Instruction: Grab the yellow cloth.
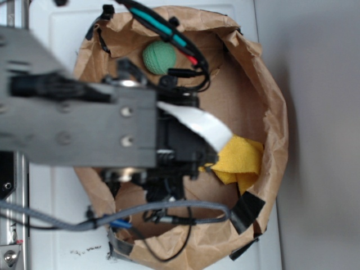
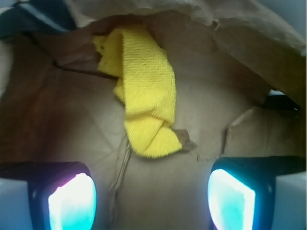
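Fingers [image 2: 230, 199] spread wide — empty, yellow cloth [image 2: 144, 100] folded on paper bag [image 2: 72, 120] floor between and beyond them

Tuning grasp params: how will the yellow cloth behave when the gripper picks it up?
Probably floppy: the yellow cloth lies in soft folds on the paper bag floor, so it should drape and dangle from one pinch. Likely light, being thin fabric. Its textured weave suggests decent grip, not slippery. The gripper is open, the cloth ahead of its fingers and not yet between them.
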### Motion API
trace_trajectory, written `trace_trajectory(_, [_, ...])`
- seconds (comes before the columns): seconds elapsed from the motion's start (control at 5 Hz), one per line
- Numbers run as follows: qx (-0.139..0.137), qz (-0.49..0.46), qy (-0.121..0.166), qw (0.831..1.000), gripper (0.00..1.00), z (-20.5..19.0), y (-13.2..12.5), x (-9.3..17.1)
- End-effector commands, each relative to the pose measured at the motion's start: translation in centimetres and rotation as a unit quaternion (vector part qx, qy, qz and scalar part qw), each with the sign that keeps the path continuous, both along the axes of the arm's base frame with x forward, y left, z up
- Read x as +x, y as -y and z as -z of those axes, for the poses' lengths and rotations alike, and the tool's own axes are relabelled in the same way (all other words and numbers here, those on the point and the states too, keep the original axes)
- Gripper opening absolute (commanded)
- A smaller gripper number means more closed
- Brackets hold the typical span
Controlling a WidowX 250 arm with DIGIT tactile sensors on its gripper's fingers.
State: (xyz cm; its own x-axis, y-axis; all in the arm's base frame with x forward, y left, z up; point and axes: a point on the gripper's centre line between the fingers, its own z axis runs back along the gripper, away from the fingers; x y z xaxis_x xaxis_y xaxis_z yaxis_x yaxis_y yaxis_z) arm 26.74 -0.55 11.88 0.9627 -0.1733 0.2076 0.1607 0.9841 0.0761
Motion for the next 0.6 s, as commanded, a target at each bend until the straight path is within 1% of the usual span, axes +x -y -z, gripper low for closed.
trace_trajectory(0.0, [-0.003, 0.018, 0.041, 0.999, 1.00, 1.9, 1.1, 3.3])
trace_trajectory(0.2, [-0.013, 0.025, 0.039, 0.999, 1.00, 3.0, 0.6, 5.3])
trace_trajectory(0.4, [-0.016, 0.041, 0.047, 0.998, 1.00, 4.5, 0.1, 7.6])
